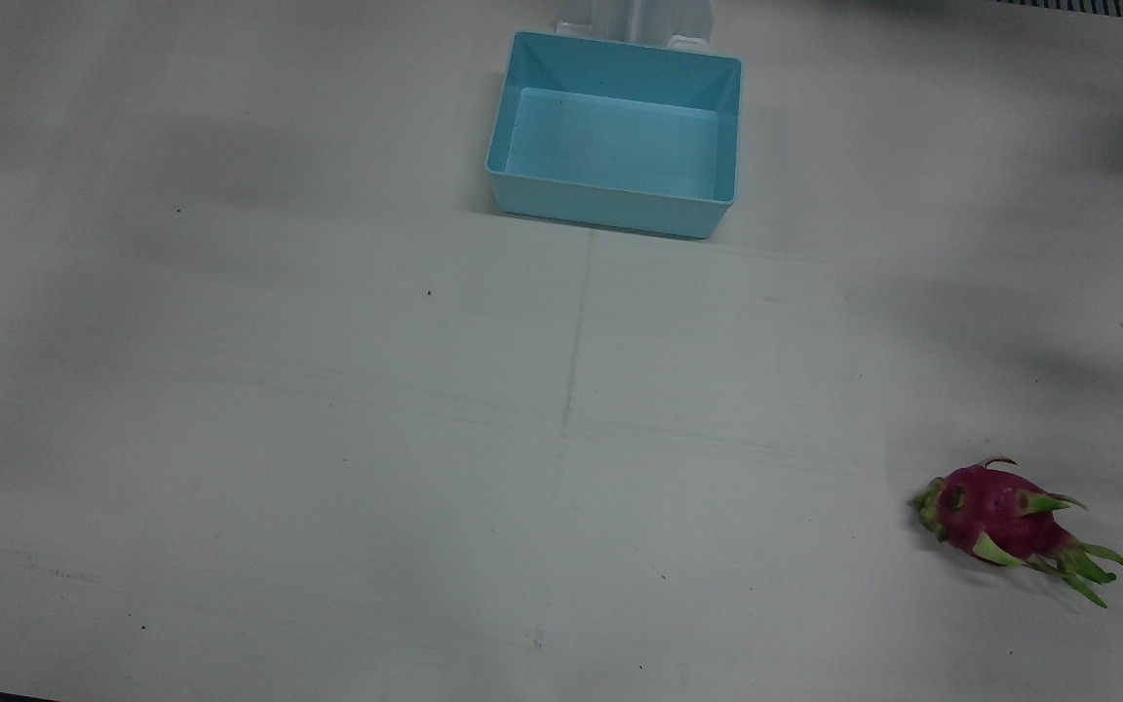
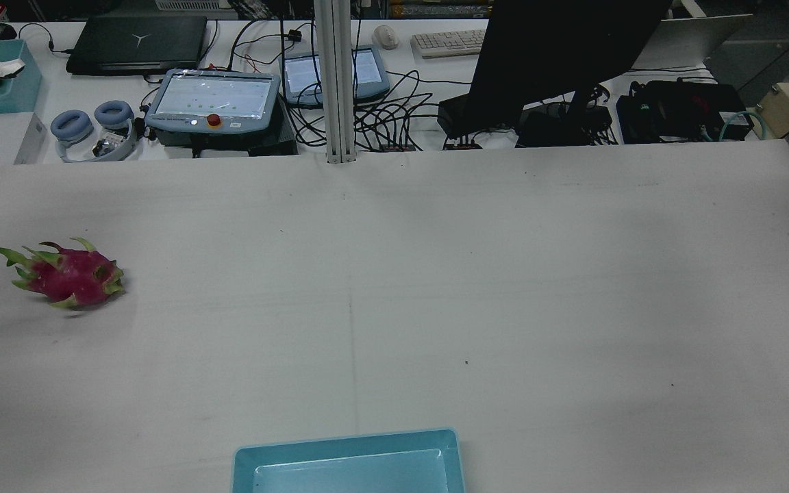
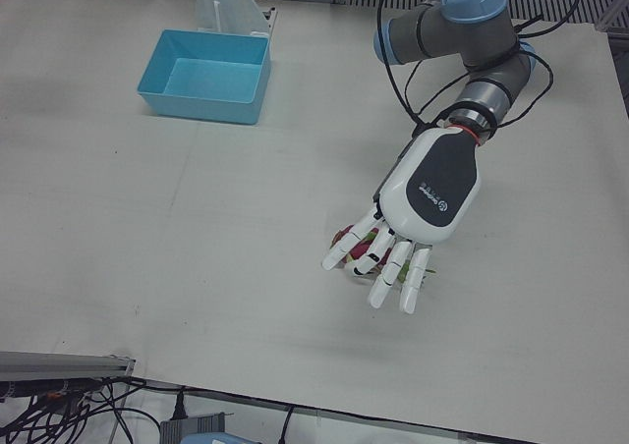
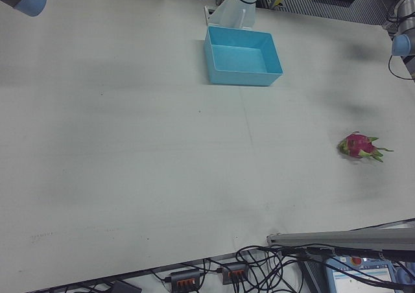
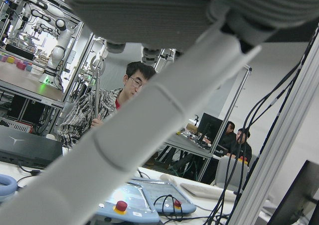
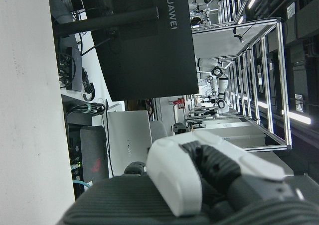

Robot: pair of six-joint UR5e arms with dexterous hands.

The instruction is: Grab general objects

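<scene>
- Fruit [image 1: 1005, 522]: I see the dragon fruit lying on its side on the table [image 1: 328, 439], on my left arm's half, near the operators' edge and well apart from the bin [image 1: 614, 136].
- Left hand [image 3: 413, 218]: in the left-front view it hangs palm-down over the fruit with fingers [image 3: 385, 279] spread and straight, holding nothing. I cannot tell whether they touch it.
- The front and rear views show the fruit with no hand over it.
- Right hand [image 6: 199, 180]: I see it only in its own camera, with one white finger up close; I cannot tell how its fingers stand.
- Bin: blue, with nothing in it, at the robot's edge of the table near the middle.
</scene>
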